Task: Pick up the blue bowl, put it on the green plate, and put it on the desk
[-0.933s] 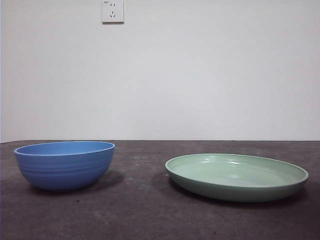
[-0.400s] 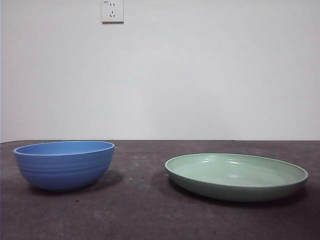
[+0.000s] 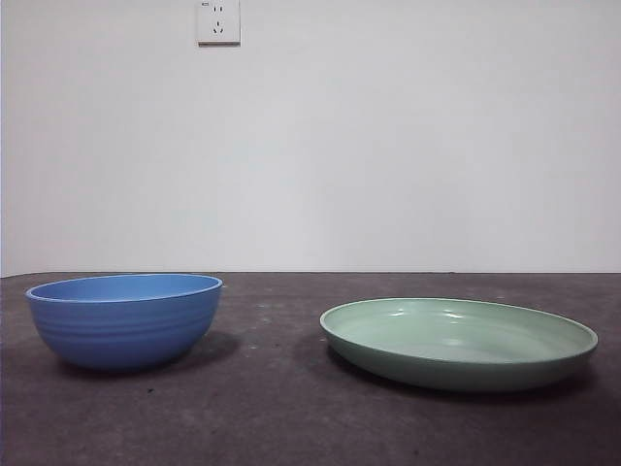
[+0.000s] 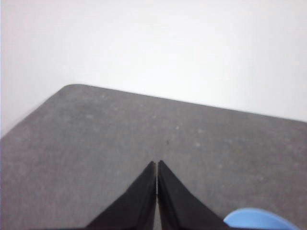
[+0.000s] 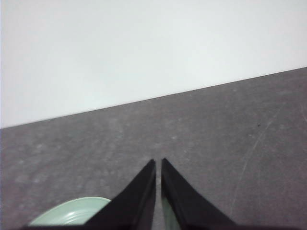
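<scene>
The bowl (image 3: 124,320) sits upright on the worktop (image 3: 272,408), well apart from the plate (image 3: 459,342), which lies flat on the same surface. Bare worktop runs between them, with nothing standing in that stretch. Both are empty. Behind them is a plain white wall with a white socket (image 3: 218,21) high up; no writing on it can be read, and neither dish carries a label.

Neither arm shows in the front view. In the left wrist view the left hand (image 4: 157,165) is pressed together, its tips meeting over bare worktop, with an edge of the bowl (image 4: 259,221) just beside it. In the right wrist view the right hand (image 5: 158,163) is also pressed together but for a thin slit, holding nothing, with part of the plate (image 5: 67,216) near it.
</scene>
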